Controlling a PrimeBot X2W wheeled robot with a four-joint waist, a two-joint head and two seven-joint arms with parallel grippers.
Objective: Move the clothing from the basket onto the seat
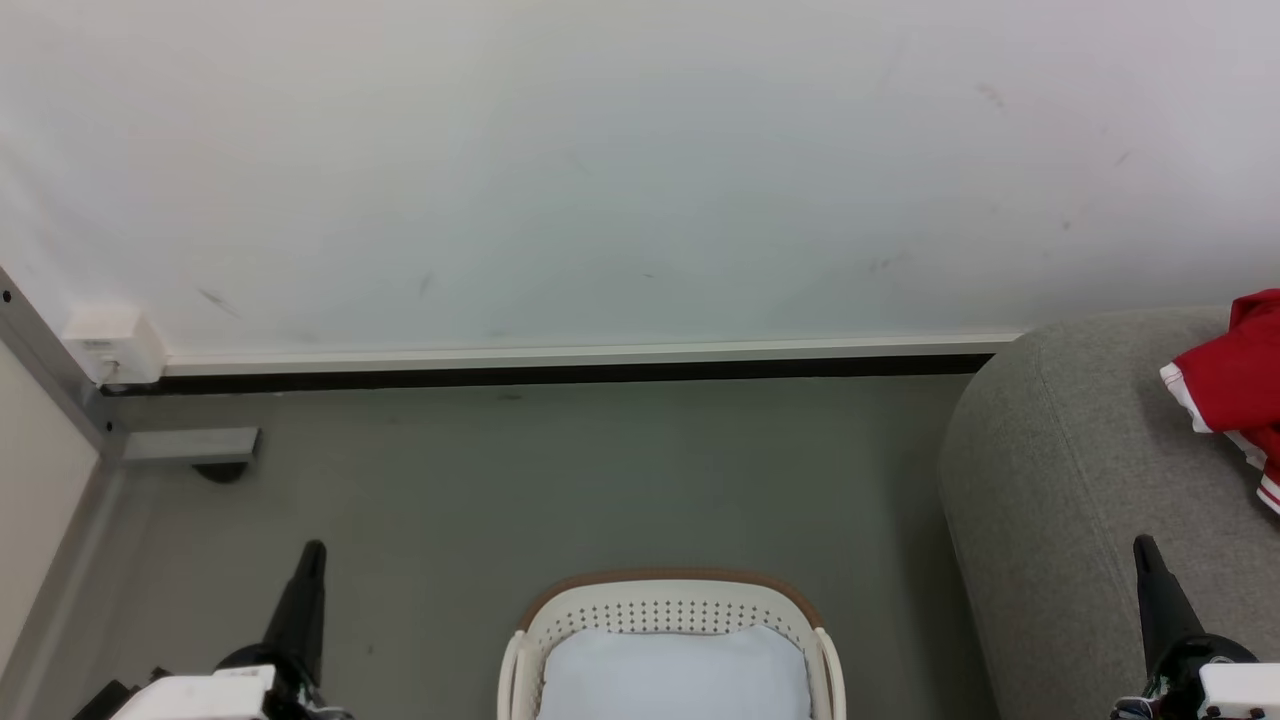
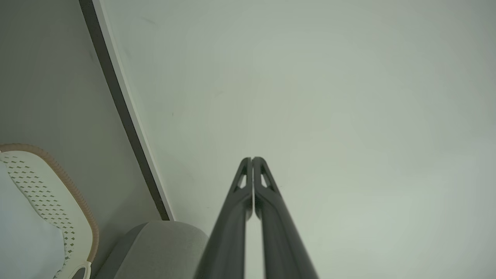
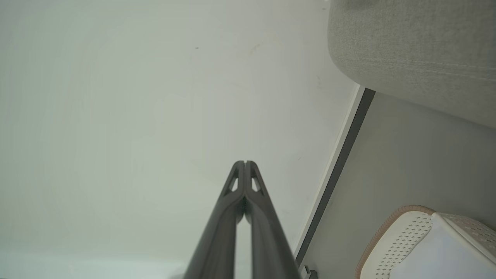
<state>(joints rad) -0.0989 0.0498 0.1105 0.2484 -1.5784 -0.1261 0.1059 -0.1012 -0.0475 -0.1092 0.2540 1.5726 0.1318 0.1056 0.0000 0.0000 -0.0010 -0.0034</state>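
Clothing [image 1: 1230,375]: on seat [image 1: 1060,470], 1 o'clock from right end effector [image 1: 1145,548], the nearer arm. Basket [image 1: 670,582] holds pad [image 1: 675,675]. Right and left end effector [image 1: 312,550] clenched, empty.

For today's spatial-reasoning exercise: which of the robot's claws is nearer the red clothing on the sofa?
Right. The right claw sits over the grey sofa, just below the red clothing. The left claw is far off over the floor, beyond the basket.
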